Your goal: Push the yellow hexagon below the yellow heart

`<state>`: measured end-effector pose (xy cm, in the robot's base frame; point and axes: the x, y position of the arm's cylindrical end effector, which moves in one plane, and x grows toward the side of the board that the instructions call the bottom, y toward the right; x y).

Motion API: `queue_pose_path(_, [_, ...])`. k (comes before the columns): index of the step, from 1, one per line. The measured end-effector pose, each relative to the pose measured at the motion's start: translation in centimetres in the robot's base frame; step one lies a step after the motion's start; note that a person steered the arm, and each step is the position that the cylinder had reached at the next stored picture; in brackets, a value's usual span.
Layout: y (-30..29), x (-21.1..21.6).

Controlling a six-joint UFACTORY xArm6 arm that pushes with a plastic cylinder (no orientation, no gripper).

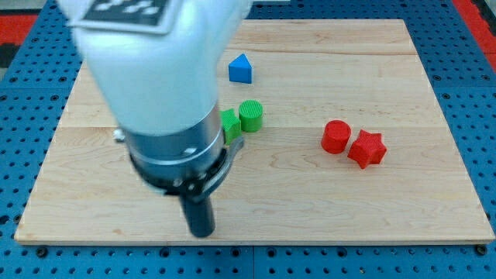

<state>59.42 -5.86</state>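
No yellow hexagon or yellow heart shows in the camera view; the arm's large white and grey body (167,93) covers much of the board's left half and may hide them. My tip (201,231) is the lower end of the dark rod, near the board's bottom edge, left of centre. It touches no visible block. The nearest visible blocks are the green ones, above it and a little to the right.
A blue triangular block (241,69) lies near the top centre. A green cylinder (251,115) sits beside a partly hidden green block (229,124). A red cylinder (335,136) touches a red star (366,149) at the right. The wooden board (403,201) lies on a blue pegboard.
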Motion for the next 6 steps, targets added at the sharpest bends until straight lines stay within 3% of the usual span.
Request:
queue_pose_path(1, [-1.9,-7.5])
queue_pose_path(2, [-10.8,-8.2])
queue_pose_path(3, [-7.9,-0.2])
queue_pose_path(4, [-11.3,2.4])
queue_pose_path(6, [-15.8,-4.5])
